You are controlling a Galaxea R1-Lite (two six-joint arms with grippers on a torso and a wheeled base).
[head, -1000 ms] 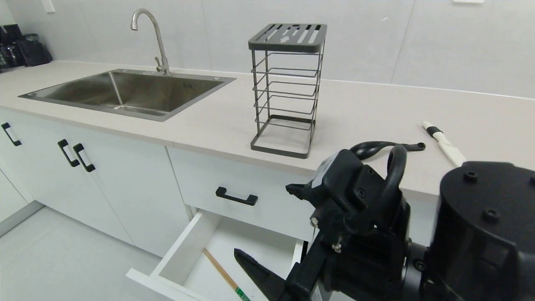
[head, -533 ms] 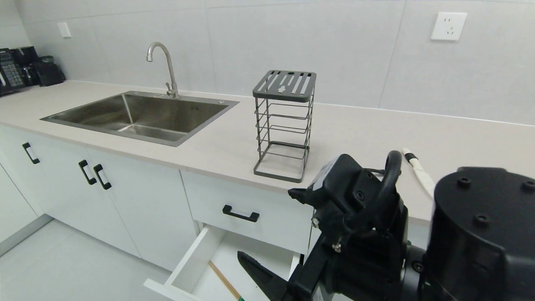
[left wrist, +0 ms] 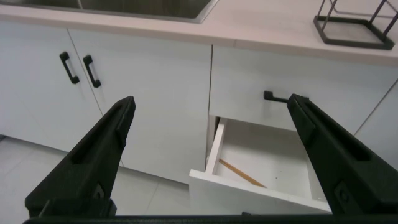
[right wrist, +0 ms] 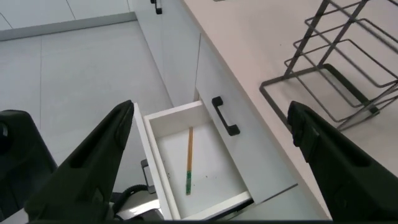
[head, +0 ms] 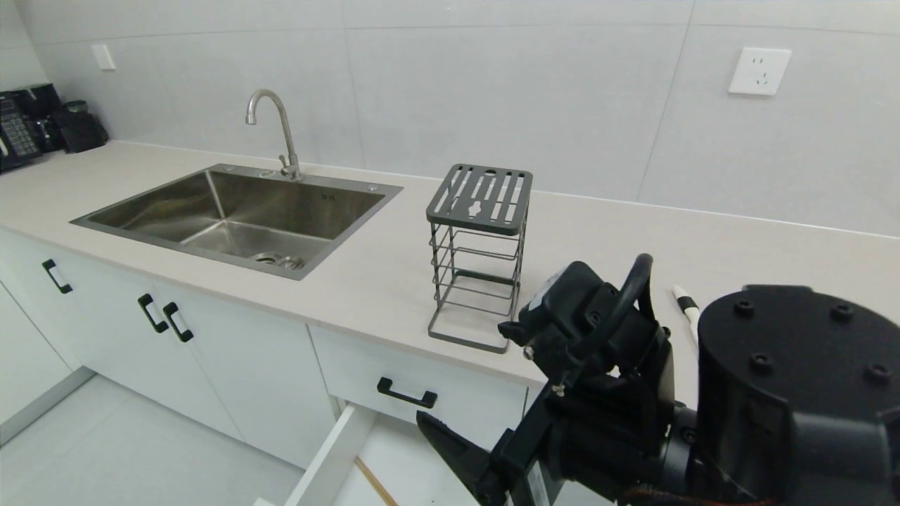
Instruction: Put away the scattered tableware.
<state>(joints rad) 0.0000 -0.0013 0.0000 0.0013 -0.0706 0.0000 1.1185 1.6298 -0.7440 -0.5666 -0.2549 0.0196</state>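
White-handled utensil (head: 685,308) lies on the counter (head: 365,281), right of centre in the head view, near the wire rack (head: 478,256). A wooden chopstick (right wrist: 189,160) lies in the open drawer (right wrist: 214,165) at lower centre. The left gripper (left wrist: 211,99) and right gripper (right wrist: 211,106) both stand spread wide.

I read the wire rack (head: 478,260) as matt dark-grey metal, standing on a smooth, matt countertop (head: 380,281). Left of the rack the sink (head: 232,211) is brushed steel. Below the rack, a wooden chopstick (right wrist: 189,158) lies in a smooth white drawer (right wrist: 217,171).
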